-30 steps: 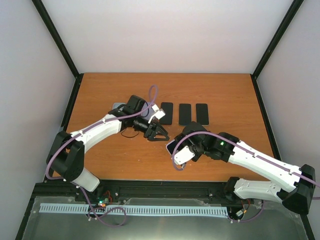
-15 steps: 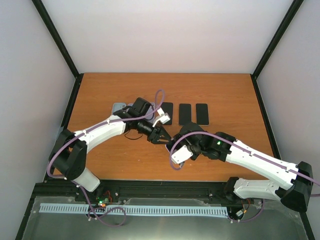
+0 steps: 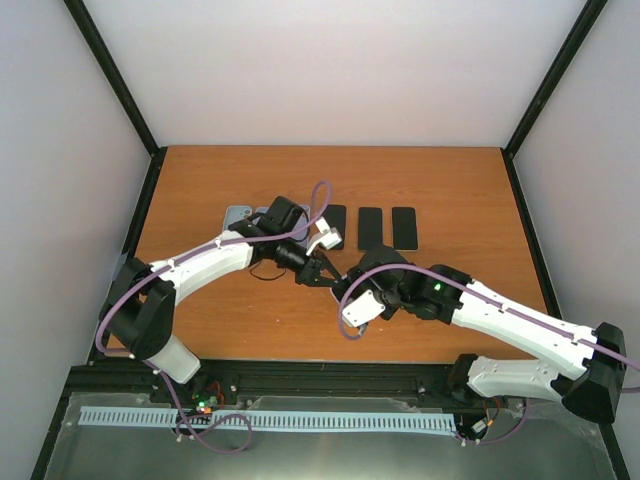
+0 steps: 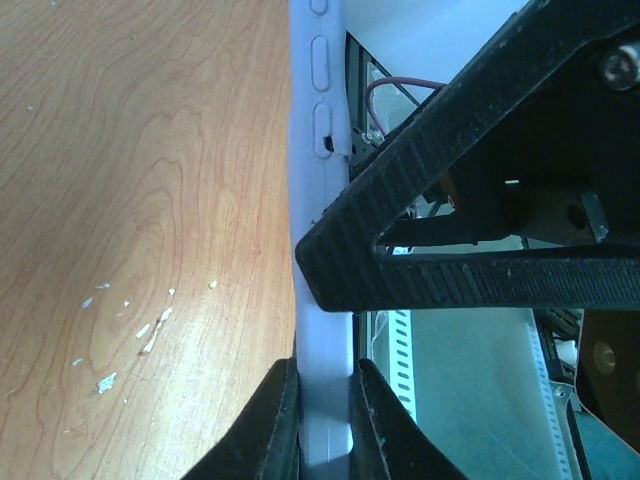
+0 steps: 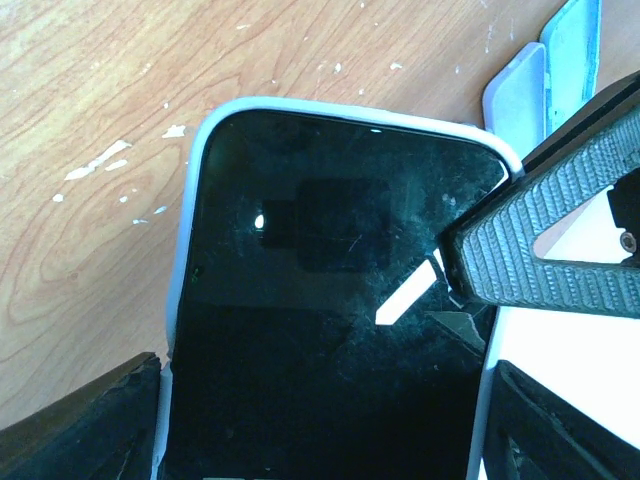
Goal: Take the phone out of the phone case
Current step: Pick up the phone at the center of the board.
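A black phone (image 5: 330,260) sits in a pale lavender phone case (image 5: 190,250), held above the table. My right gripper (image 5: 330,400) is shut across the case's two long sides, its fingers (image 5: 100,420) at the bottom corners of the right wrist view. My left gripper (image 4: 325,400) is shut on one long edge of the case (image 4: 318,200), which the left wrist view shows edge-on. Its grey ribbed finger (image 5: 560,240) lies over the phone's top right corner. From above, the left gripper (image 3: 325,272) and right gripper (image 3: 350,288) meet at table centre and hide most of the phone.
Three bare black phones (image 3: 370,228) lie in a row at the back of the wooden table (image 3: 450,180). Empty pale blue cases (image 3: 240,215) lie to their left, also seen as blue cases (image 5: 515,100) in the right wrist view. Purple cables loop over both arms.
My left gripper has moved right to the held phone and shut on the case's edge. The right gripper kept its hold and barely shifted.
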### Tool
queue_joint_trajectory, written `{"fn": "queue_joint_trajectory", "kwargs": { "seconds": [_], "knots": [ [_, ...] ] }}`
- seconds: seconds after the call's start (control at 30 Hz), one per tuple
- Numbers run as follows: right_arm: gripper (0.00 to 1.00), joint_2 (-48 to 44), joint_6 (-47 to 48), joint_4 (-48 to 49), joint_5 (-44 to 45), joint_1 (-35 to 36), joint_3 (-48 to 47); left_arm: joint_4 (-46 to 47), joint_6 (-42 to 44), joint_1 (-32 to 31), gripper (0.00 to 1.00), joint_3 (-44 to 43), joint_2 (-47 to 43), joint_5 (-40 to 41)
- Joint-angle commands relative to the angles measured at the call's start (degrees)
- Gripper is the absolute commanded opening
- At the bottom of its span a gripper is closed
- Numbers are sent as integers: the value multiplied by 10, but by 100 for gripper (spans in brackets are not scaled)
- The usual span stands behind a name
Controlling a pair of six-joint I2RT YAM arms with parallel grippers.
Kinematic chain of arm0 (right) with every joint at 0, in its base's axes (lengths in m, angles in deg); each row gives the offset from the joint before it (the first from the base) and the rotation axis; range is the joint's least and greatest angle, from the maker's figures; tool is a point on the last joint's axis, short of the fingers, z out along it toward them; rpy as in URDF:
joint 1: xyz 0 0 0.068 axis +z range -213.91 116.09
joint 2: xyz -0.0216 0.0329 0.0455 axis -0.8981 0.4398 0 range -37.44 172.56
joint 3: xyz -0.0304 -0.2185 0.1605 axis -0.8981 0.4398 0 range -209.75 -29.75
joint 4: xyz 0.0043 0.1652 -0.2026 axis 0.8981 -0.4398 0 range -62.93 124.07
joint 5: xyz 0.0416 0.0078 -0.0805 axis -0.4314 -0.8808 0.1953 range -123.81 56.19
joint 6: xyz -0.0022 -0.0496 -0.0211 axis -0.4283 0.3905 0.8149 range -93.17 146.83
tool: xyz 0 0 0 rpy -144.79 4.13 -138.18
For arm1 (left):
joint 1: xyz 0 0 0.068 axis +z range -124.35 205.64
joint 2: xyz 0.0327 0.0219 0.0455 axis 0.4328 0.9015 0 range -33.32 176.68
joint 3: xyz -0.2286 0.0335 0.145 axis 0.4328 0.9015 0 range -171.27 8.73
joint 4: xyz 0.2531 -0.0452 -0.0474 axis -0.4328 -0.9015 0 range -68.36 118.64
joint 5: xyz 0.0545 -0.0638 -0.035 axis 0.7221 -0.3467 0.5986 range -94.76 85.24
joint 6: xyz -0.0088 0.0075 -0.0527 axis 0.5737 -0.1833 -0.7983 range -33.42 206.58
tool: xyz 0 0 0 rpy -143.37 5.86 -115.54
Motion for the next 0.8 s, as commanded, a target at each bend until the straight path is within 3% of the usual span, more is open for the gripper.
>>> {"fn": "queue_joint_trajectory", "kwargs": {
  "seconds": [0.0, 0.17, 0.23, 0.77],
  "knots": [
    [57, -25, -9, 55, 34, 4, 11, 11, -1, -8, 1, -8, -27, -35],
    [91, -44, -42, 54, 48, 3, 16, 13, -3, -3, 1, -13, -39, -11],
    [99, -51, -60, 48, 50, 3, 8, 11, -6, 6, 1, -17, -44, -3],
    [100, -112, -212, -5, 52, -25, -83, -38, 66, 118, 1, -68, -97, 48]
  ]
}}
